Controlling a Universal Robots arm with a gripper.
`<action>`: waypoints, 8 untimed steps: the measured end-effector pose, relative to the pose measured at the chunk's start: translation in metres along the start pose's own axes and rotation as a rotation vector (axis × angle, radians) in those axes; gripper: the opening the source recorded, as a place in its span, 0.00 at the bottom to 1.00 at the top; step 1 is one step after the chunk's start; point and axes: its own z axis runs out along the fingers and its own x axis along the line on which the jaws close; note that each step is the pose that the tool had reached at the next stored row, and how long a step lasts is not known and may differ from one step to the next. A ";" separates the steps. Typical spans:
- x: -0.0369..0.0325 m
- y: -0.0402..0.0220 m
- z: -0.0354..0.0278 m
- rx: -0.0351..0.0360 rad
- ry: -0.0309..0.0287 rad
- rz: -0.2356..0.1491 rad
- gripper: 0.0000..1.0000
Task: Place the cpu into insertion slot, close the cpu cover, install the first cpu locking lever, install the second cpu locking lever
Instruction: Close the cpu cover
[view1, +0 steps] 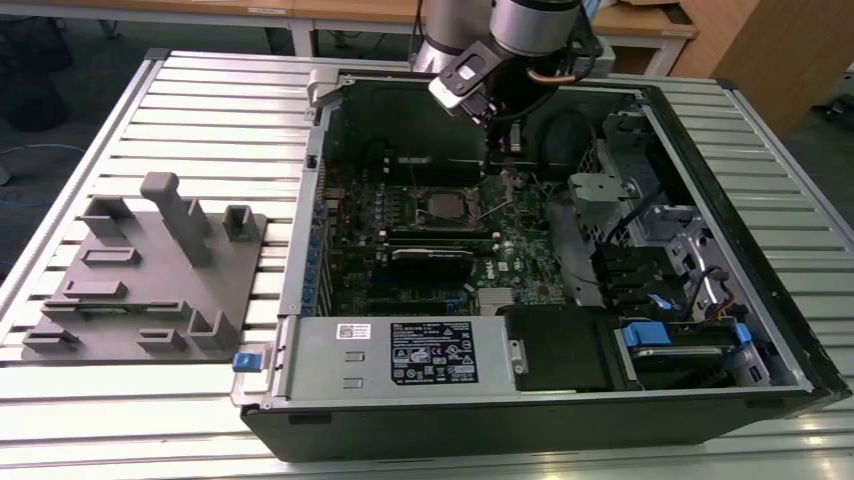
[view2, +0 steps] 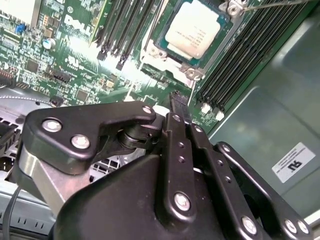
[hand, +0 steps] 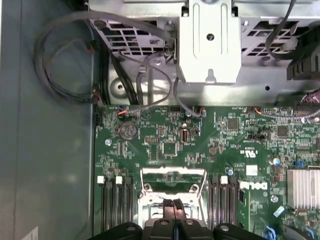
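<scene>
The cpu (view2: 192, 29), a square chip with a silver-grey top, sits in the insertion slot (view1: 441, 206) on the green motherboard. The cpu cover (view2: 191, 72), a thin silver frame, stands open at the socket's edge; in the first wrist view it shows as a silver frame (hand: 173, 175). A thin wire locking lever (view2: 272, 5) stands raised beside the socket, also seen in the exterior view (view1: 498, 203). My gripper (hand: 174, 206) hovers just above the socket's edge, fingers shut together with nothing between them. Its black fingertips (view2: 178, 102) point at the board beside the socket. In the exterior view my gripper (view1: 505, 150) hangs over the case's far side.
The open computer case (view1: 747, 390) lies on a slatted metal table. A grey power supply box (view1: 400, 352) fills its near end, and a metal drive cage (view1: 607, 190) stands at the exterior view's right. Black memory slots (hand: 116, 205) flank the socket. Loose cables (hand: 65, 65) run nearby. A grey fixture plate (view1: 147, 275) lies outside the case.
</scene>
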 end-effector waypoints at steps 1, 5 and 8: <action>0.0000 0.0011 0.0000 0.0000 -0.0001 0.000 0.11; 0.0001 0.0054 0.0000 0.0000 0.0000 0.000 0.11; 0.0001 0.0081 0.0000 0.0000 0.0000 0.000 0.11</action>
